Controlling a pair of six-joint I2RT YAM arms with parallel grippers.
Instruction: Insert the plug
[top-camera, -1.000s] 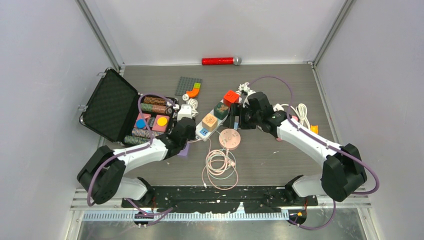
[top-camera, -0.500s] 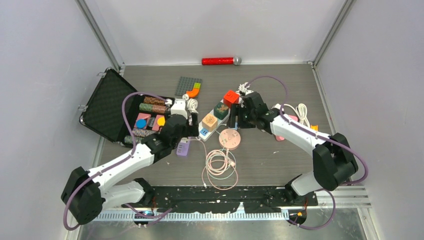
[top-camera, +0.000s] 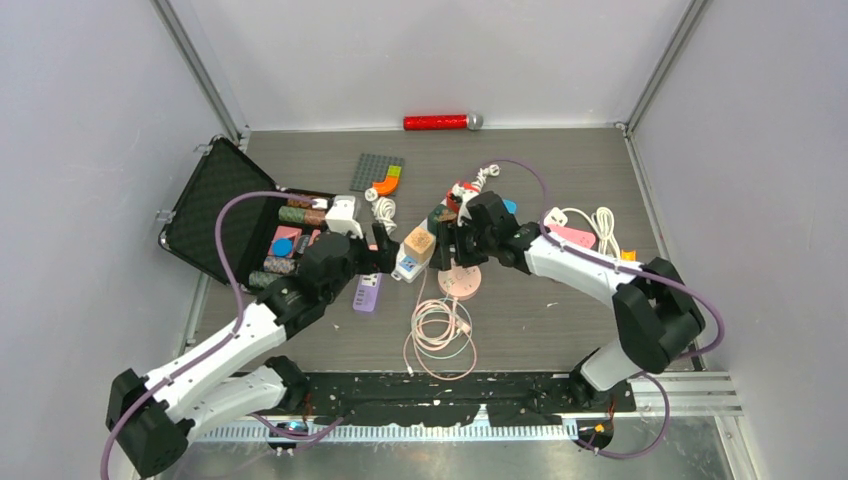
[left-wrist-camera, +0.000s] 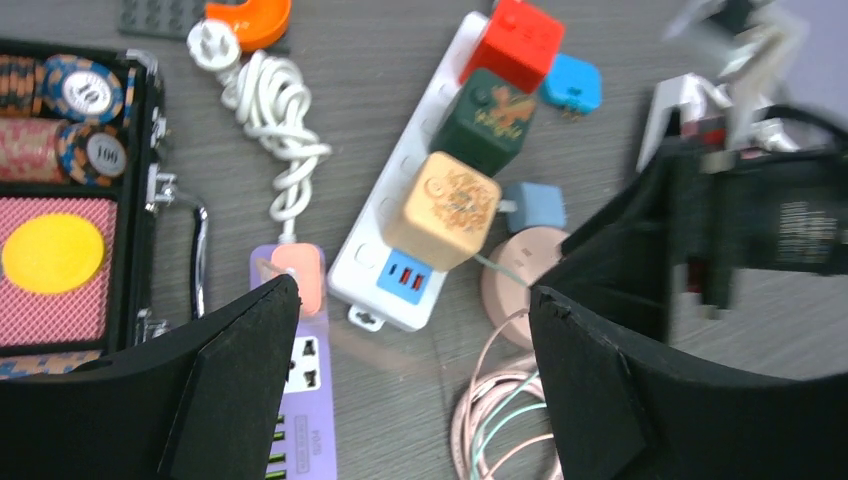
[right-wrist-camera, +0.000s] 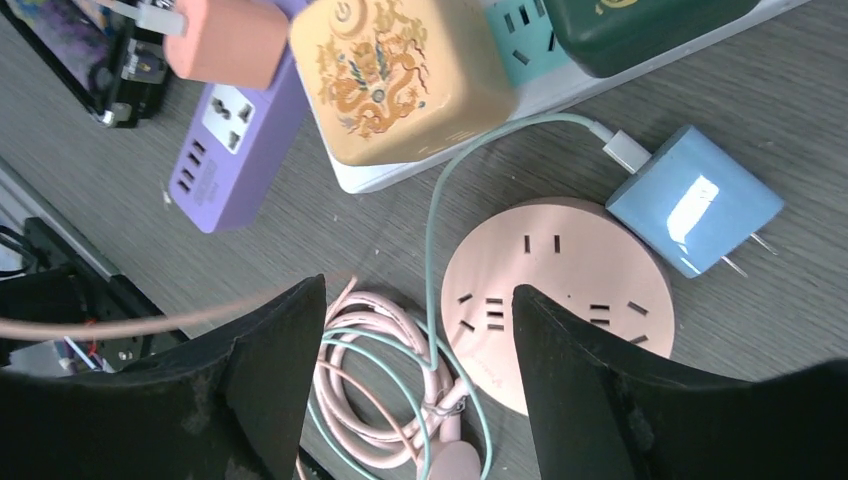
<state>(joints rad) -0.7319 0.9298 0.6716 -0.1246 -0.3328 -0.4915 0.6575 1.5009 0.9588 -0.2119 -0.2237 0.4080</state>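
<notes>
A white power strip (left-wrist-camera: 375, 262) lies diagonally with yellow (left-wrist-camera: 443, 208), green (left-wrist-camera: 492, 115) and red (left-wrist-camera: 518, 42) cube adapters plugged in. A loose blue plug (right-wrist-camera: 693, 213), prongs bare, lies beside the round pink socket (right-wrist-camera: 555, 300), with a green cable attached. A purple strip (right-wrist-camera: 235, 140) holds a salmon plug (right-wrist-camera: 225, 40). My left gripper (top-camera: 385, 252) is open and empty above the gap between the purple and white strips (left-wrist-camera: 410, 385). My right gripper (top-camera: 447, 245) is open and empty over the pink socket and its coiled cable (right-wrist-camera: 420, 385).
An open poker chip case (top-camera: 250, 225) sits at the left. A coiled white cord with a plug (left-wrist-camera: 275, 100) lies behind the purple strip. A pink cable coil (top-camera: 440, 330) lies near the front. A red microphone (top-camera: 440, 122), a grey baseplate (top-camera: 378, 172) and white cords (top-camera: 590, 225) lie farther off.
My left arm has risen beside the white strip's near end. My right gripper has moved left, over the strip and the pink socket. Both stay open.
</notes>
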